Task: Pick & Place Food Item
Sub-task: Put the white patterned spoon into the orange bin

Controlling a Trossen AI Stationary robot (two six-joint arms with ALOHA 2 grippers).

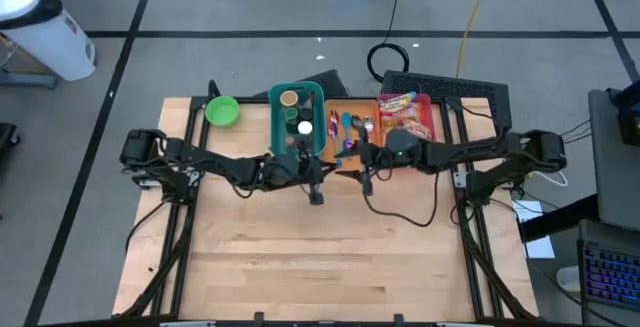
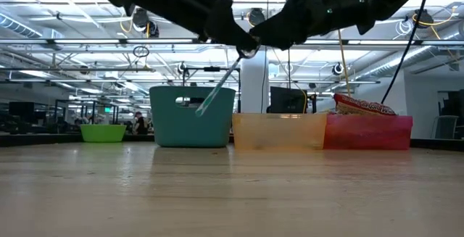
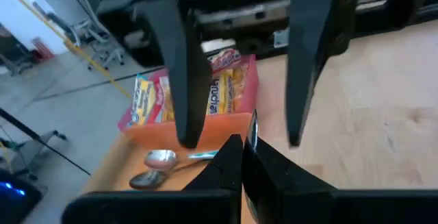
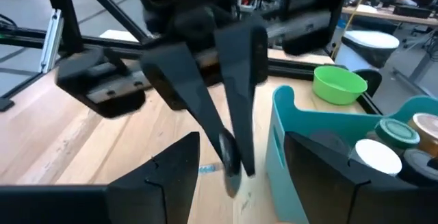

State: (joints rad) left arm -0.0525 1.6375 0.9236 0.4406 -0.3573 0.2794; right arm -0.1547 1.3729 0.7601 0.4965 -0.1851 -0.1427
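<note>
Snack packet (image 1: 405, 112): lay in the red bin (image 2: 370, 132) at the table's 1 o'clock, yellow and red, held by neither tool.
Spoon (image 2: 217, 90): teal handle, hung tilted above the table, its bowl end pinched in the left tool.
Left tool (image 1: 315, 175): reached in from 9 o'clock to just in front of the teal bin (image 1: 277, 127), fingers pressed together on the spoon.
Right tool (image 1: 366, 172): came in from 3 o'clock, close beside the left tool, fingers spread, holding nothing.
Table (image 1: 320, 267): pale wood; a green bowl (image 1: 222, 111), the teal bin, an orange bin (image 2: 279, 132) and the red bin ran from 11 to 1 o'clock.
Room: grey floor, cables, ceiling lights.
</note>
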